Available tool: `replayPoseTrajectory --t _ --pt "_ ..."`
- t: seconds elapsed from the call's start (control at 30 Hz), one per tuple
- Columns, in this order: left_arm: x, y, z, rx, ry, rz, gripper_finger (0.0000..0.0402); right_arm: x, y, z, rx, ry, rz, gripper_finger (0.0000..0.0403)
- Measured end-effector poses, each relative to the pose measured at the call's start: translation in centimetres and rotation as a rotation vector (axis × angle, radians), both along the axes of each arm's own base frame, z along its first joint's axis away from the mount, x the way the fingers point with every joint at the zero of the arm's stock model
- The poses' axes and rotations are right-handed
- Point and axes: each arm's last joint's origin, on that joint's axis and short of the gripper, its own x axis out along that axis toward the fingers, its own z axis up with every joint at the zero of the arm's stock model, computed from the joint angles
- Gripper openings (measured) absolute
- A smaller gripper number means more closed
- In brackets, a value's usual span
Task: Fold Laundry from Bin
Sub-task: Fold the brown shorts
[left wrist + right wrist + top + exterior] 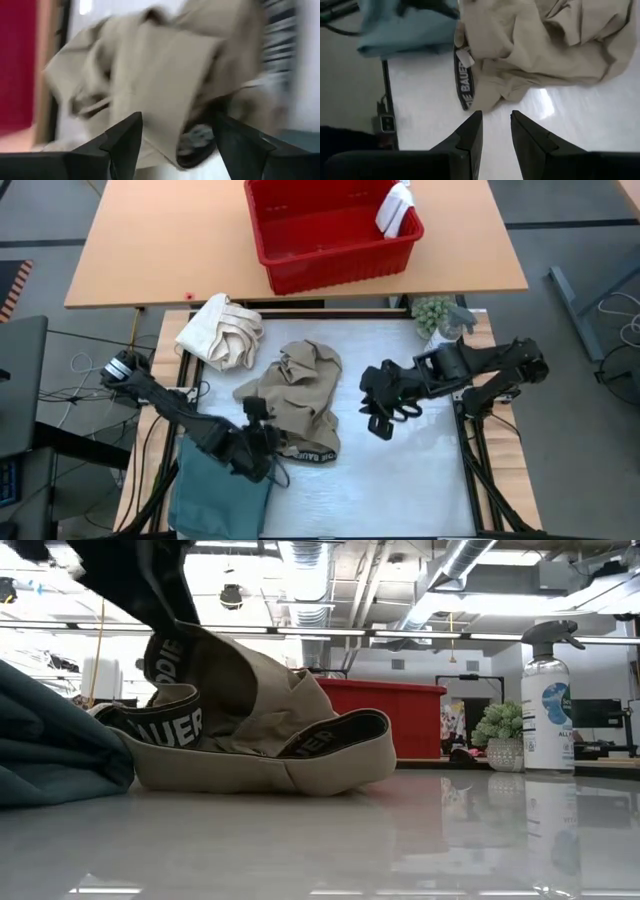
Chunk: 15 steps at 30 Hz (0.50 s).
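Looking like a lab or workshop: exposed ceiling ducts (300, 580) and strip lights (bare industrial ceiling), a spray bottle (548, 700), cables trailing beside the white worktable (400, 480).

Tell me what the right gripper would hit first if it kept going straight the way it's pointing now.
Most likely the tan trousers. The right gripper, fingers slightly apart, points across bare white table toward their crumpled edge and black waistband. Depth is hard to judge, so the fingertips might scrape the tabletop first.
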Motion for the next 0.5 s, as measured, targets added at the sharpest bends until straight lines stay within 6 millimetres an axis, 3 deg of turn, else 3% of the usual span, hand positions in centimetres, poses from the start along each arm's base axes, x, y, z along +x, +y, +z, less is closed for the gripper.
replayPoseTrajectory --t 0.13,0.33,0.4,0.5 --pt "0.6 2.7 -0.1 0.04 0.027 0.118 0.0195 -0.5 2.2 -1.4 -0.069 0.014 -0.052 0.0124" --pt "2.3 5.8 2.0 0.038 0.012 0.178 0.0028 -1.6 5.7 -4.6 -0.163 -0.004 -0.153 0.012" --pt "3.0 6.6 3.6 0.015 -0.01 0.182 0.0013 -1.6 6.8 -5.9 -0.157 -0.041 -0.172 0.012" --pt "4.0 7.4 7.8 -0.025 -0.105 0.19 0.0005 -1.4 8.4 -7.7 -0.136 -0.096 -0.114 0.012"
